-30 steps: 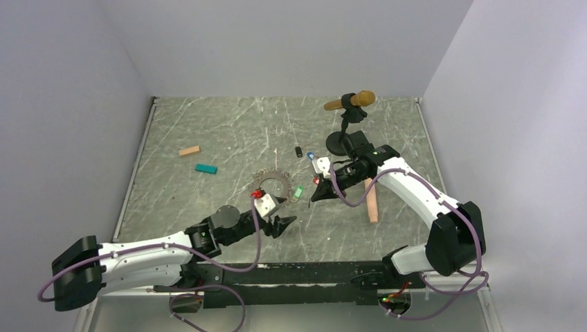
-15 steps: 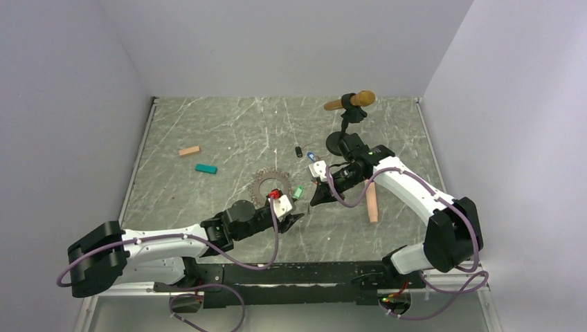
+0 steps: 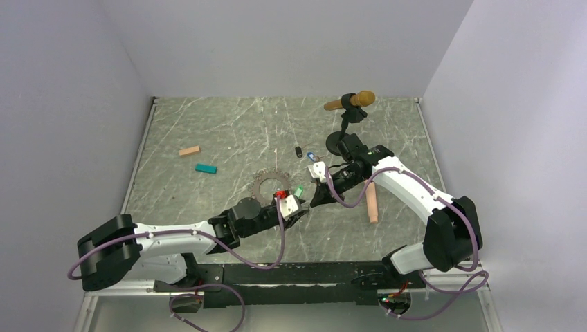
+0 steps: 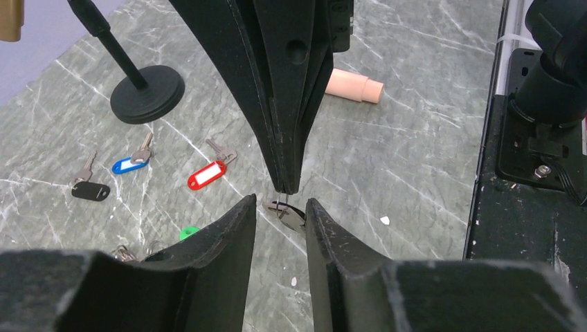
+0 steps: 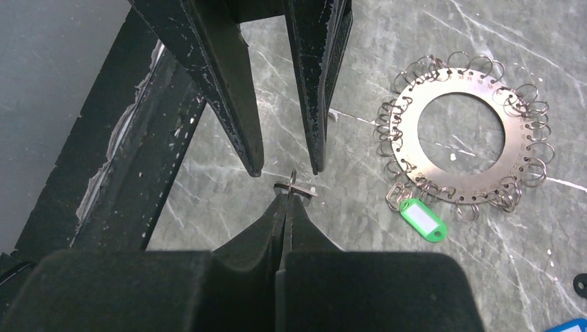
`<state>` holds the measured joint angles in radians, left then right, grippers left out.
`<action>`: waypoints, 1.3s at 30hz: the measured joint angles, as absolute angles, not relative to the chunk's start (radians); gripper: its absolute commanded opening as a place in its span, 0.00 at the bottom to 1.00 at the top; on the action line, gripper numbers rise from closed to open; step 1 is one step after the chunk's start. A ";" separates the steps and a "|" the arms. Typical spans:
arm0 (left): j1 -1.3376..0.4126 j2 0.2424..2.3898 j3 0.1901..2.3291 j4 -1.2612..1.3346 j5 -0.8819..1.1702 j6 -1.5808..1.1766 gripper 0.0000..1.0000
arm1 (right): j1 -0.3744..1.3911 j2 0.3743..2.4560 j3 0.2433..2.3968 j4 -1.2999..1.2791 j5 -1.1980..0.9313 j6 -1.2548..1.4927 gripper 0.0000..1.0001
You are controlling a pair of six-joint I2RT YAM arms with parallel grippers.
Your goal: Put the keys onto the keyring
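Note:
My right gripper [image 5: 287, 200] is shut on the wire loop of a small bare metal key [image 5: 296, 188] and holds it well above the table. In the left wrist view its fingertips [image 4: 285, 181] point down with that key [image 4: 289, 211] hanging under them. My left gripper [image 4: 280, 207] is open, one finger on each side of the key, not touching it. The keyring [image 5: 407, 138] lies flat to the left, with the green-tagged key [image 5: 423, 220] at its rim. The red [image 4: 208, 174], blue [image 4: 130, 164] and black [image 4: 90, 190] tagged keys lie loose. From above, both grippers meet beside the keyring [image 3: 259, 183].
A gold microphone [image 3: 349, 102] stands on a round black base [image 3: 337, 144] at the back. A peach cylinder [image 3: 372, 200] lies under the right arm. A tan block [image 3: 189, 150] and a teal block [image 3: 205, 168] lie at the left. A black rail [image 4: 540, 104] runs along the near edge.
My left arm has reached right and forward, bringing its open fingers around the key that the right gripper holds. The right arm has barely moved.

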<state>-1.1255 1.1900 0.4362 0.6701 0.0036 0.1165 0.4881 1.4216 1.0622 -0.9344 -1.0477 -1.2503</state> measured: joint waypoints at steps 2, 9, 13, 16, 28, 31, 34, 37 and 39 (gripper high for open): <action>-1.125 1.200 0.440 0.672 0.004 0.117 0.35 | 0.488 1.422 1.062 -0.934 -1.048 -1.251 0.01; -1.126 1.213 0.445 0.672 0.008 0.120 0.29 | 0.490 1.422 1.066 -0.936 -1.048 -1.257 0.01; -1.125 1.223 0.450 0.670 0.014 0.123 0.18 | 0.490 1.422 1.066 -0.937 -1.048 -1.258 0.01; -1.125 1.226 0.451 0.669 0.015 0.130 0.04 | 0.490 1.422 1.067 -0.941 -1.048 -1.259 0.01; -1.123 1.228 0.462 0.657 0.014 0.132 0.00 | 0.490 1.422 1.067 -0.950 -1.053 -1.275 0.27; -1.122 1.217 0.432 0.710 0.010 0.107 0.00 | 0.491 1.422 1.067 -0.950 -1.065 -1.276 0.36; -1.114 1.185 0.342 0.832 0.009 0.056 0.00 | 0.484 1.422 1.067 -0.952 -1.091 -1.280 0.39; -1.096 1.170 0.227 1.018 0.009 -0.006 0.00 | 0.466 1.421 1.067 -0.962 -1.138 -1.296 0.40; -1.084 1.185 0.170 1.153 0.007 -0.043 0.00 | 0.452 1.419 1.067 -0.964 -1.175 -1.304 0.40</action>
<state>-1.0843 1.1851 0.1699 1.1526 0.0071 -0.0425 0.4522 1.4193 1.0672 -0.9642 -1.1748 -1.3037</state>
